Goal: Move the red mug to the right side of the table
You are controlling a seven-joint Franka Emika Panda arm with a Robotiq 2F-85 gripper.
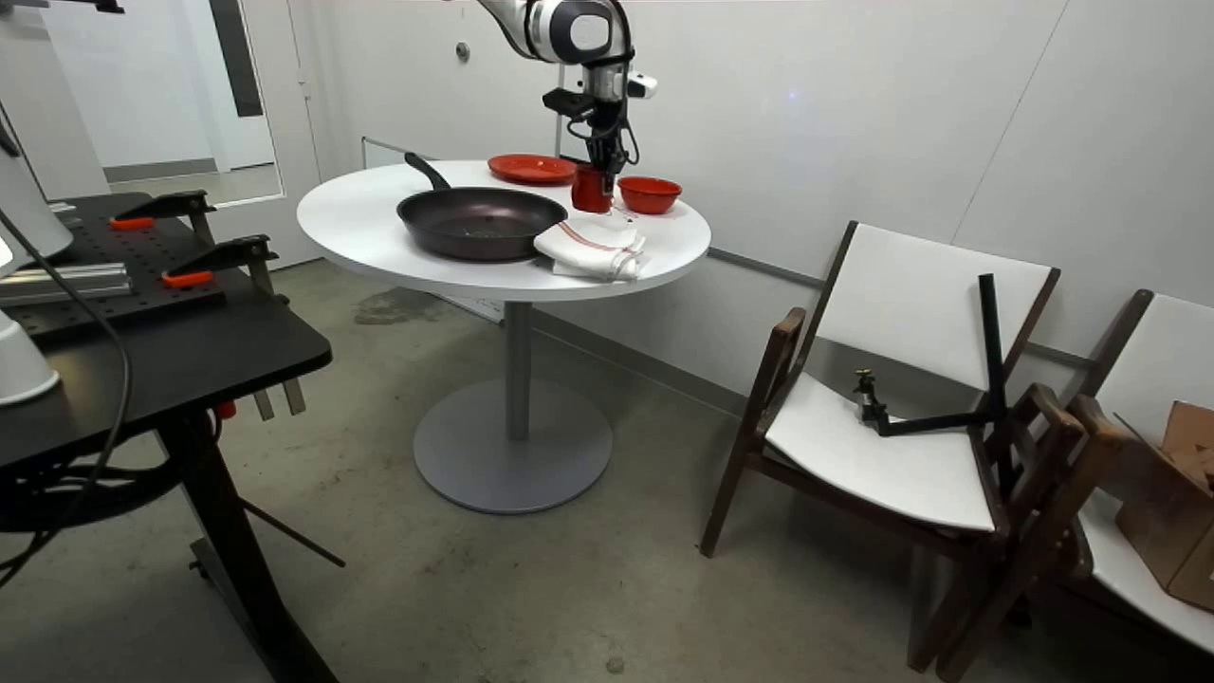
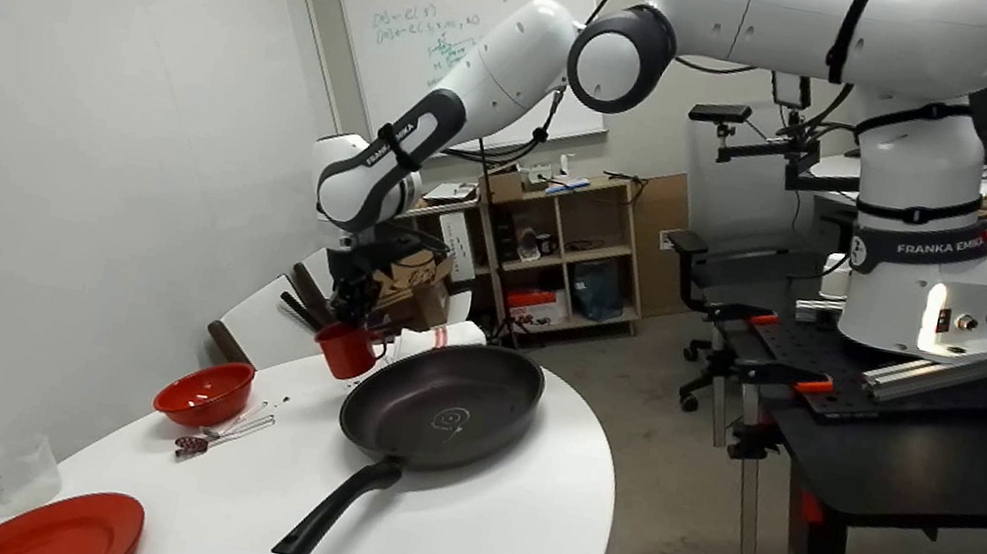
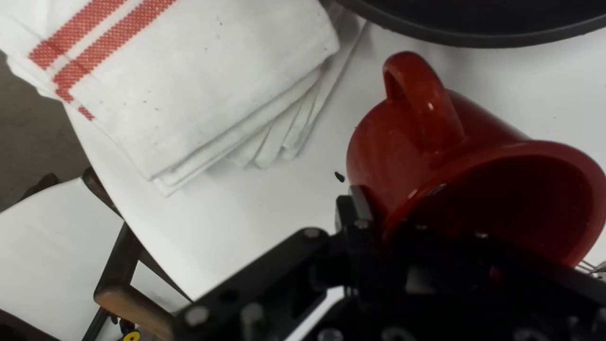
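Wrist view: one tool (image 3: 386, 220) grips one red mug (image 3: 397, 137).

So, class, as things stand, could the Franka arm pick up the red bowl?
Probably not straight away: its fingers seem to be gripping the red mug, which would need releasing first. The bowl itself looks uncovered, though.

In an exterior view, upper centre, you see: a white table (image 1: 351, 213); a red mug (image 1: 590, 194), a red bowl (image 1: 650, 196) and a red plate (image 1: 531, 169); a black pan (image 1: 479, 223). In the wrist view, upper left: a white cloth (image 3: 213, 94), dark-specked, with two parallel red stripes. In an exterior view, top: your arm (image 2: 517, 58), white banded with black; left of centre, your gripper (image 2: 350, 318), black
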